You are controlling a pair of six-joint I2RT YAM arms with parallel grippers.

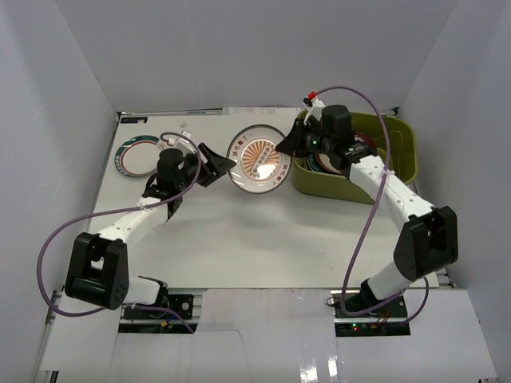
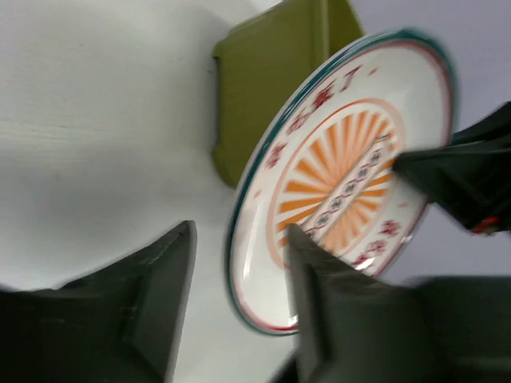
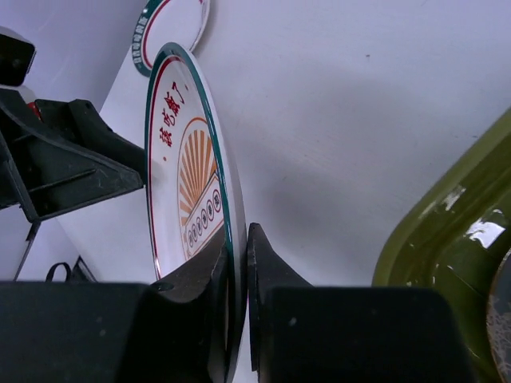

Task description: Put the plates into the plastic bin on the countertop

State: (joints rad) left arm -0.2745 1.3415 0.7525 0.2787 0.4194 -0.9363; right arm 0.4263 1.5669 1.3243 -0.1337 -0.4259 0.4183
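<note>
The white plate with the orange sunburst (image 1: 257,159) is held tilted on edge above the countertop (image 1: 239,231), just left of the olive-green plastic bin (image 1: 403,152). My right gripper (image 1: 283,148) is shut on the plate's right rim; in the right wrist view the fingers (image 3: 239,239) pinch the rim of the plate (image 3: 188,175). My left gripper (image 1: 219,163) is open at the plate's left edge; in the left wrist view (image 2: 239,231) the plate's lower rim (image 2: 343,183) shows between its spread fingers. Other plates (image 1: 323,163) lie inside the bin.
A white teal-rimmed plate (image 1: 136,154) lies flat at the back left of the countertop, also in the right wrist view (image 3: 172,28). The bin's near corner shows in both wrist views (image 2: 263,80) (image 3: 431,239). White walls enclose the table.
</note>
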